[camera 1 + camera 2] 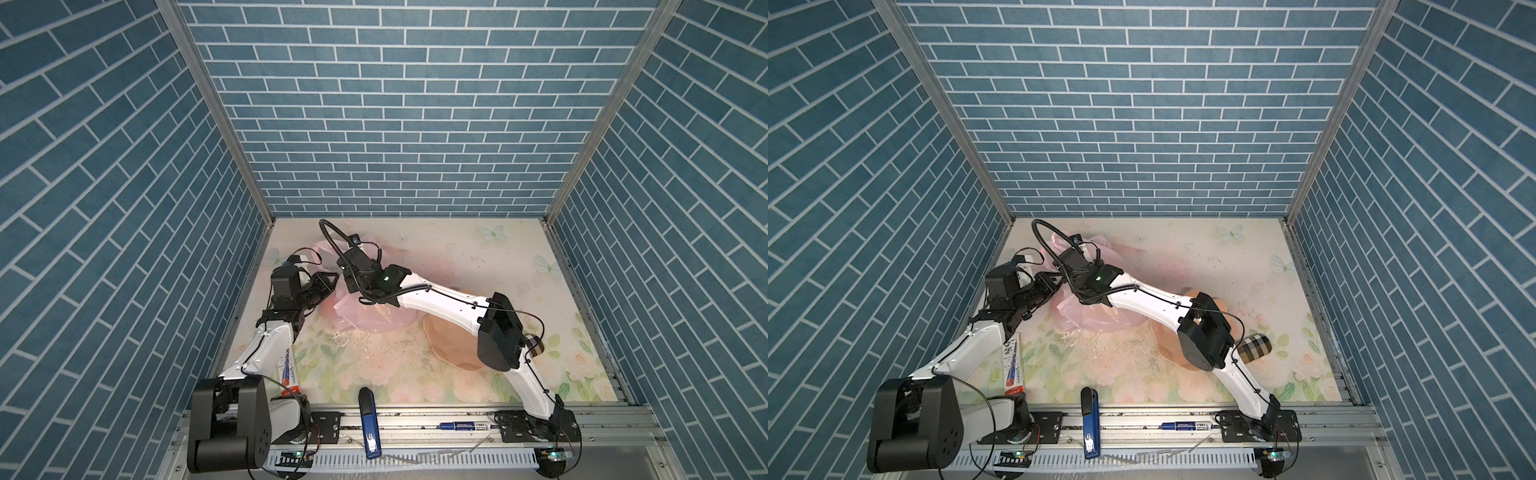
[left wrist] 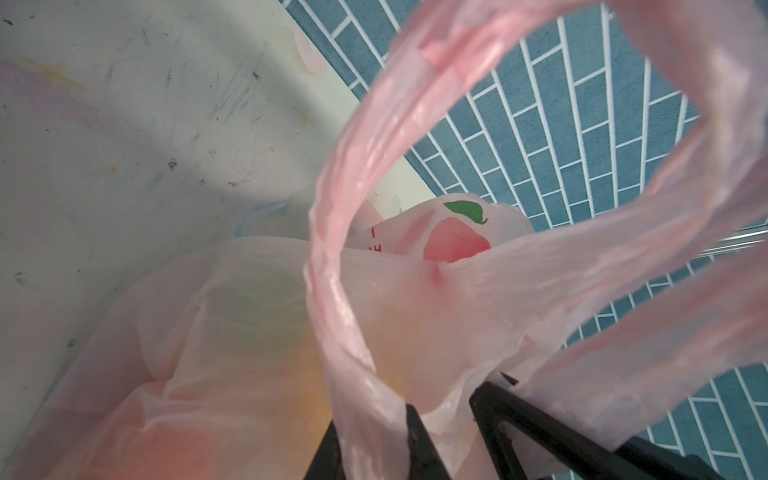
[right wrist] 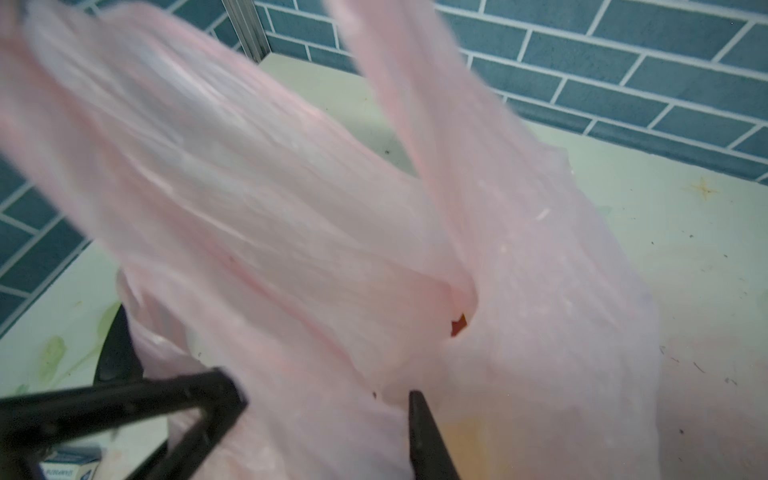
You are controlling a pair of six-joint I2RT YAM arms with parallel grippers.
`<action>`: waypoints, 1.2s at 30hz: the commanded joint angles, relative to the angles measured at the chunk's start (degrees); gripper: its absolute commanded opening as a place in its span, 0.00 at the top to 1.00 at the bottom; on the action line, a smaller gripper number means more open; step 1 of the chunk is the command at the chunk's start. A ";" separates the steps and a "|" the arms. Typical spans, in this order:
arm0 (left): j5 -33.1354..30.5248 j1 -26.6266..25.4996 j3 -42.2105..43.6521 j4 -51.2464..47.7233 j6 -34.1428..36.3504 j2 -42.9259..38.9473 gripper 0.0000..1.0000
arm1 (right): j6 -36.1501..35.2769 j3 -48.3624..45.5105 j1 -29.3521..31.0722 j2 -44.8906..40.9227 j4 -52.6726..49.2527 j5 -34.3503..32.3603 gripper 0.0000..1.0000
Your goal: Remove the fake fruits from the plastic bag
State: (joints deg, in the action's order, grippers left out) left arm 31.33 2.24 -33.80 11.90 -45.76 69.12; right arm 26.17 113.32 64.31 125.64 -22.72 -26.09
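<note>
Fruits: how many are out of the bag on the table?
0. None lies on the table in both top views; coloured shapes show through the bag in the left wrist view. The right arm covers part of the plate, so one could be hidden.

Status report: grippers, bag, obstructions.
Left gripper shut on bag. Right gripper nearly shut, film between its fingers. Fruits inside, coloured blurs through film. Right arm over plate.

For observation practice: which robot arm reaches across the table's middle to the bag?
The right arm, stretched over the plate to the plastic bag; the left arm does not cross.
</note>
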 commanded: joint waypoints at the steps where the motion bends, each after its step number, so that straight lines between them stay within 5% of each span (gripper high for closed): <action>1: -0.36 0.13 0.23 -1.88 0.04 -0.87 0.77 | -0.02 -10.07 -0.06 -9.58 11.04 1.89 0.96; 6: -0.80 -0.44 1.23 -7.83 -0.87 -5.51 0.77 | 1.02 -28.03 -0.57 -22.57 22.01 5.10 1.00; 17: -11.25 -8.88 3.74 -35.45 -1.46 -30.08 0.80 | 11.03 -51.86 -0.33 -41.24 20.20 10.08 1.00; 27: -15.64 -11.58 4.19 -56.36 -4.47 -48.46 0.82 | 18.83 -64.59 1.47 -49.30 18.14 7.68 1.00; 32: -15.35 -11.63 2.10 -61.20 -3.82 -50.81 0.81 | 20.96 -67.62 2.73 -53.16 16.32 6.63 1.00; 36: -13.62 -11.62 1.08 -59.25 -3.82 -50.34 0.70 | 21.85 -68.73 3.39 -53.67 16.51 6.23 1.00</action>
State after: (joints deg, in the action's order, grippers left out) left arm 16.91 -9.10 -30.65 -46.44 -49.93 18.74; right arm 44.77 46.44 67.16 72.73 -5.32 -18.35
